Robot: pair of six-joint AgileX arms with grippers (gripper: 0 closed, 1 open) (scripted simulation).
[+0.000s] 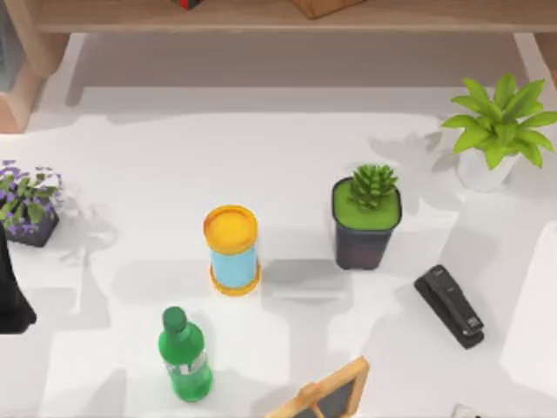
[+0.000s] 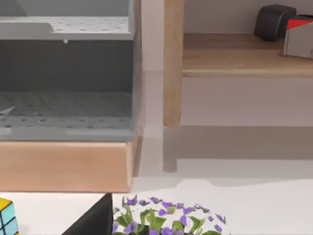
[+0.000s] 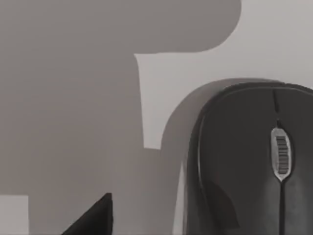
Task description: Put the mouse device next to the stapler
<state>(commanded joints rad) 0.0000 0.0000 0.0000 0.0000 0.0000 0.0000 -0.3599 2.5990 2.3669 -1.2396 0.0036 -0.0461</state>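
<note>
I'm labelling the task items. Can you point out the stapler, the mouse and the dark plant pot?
stapler (image 1: 449, 306), top view, middle of its black top arm.
mouse (image 3: 244, 161), right wrist view, dark shell beside the scroll wheel.
dark plant pot (image 1: 364, 245), top view, front wall.

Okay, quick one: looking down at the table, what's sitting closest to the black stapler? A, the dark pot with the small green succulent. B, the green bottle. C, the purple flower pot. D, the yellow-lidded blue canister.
A: in the top view the stapler lies at the table's right, and the dark pot with the succulent stands nearest to it.
</note>
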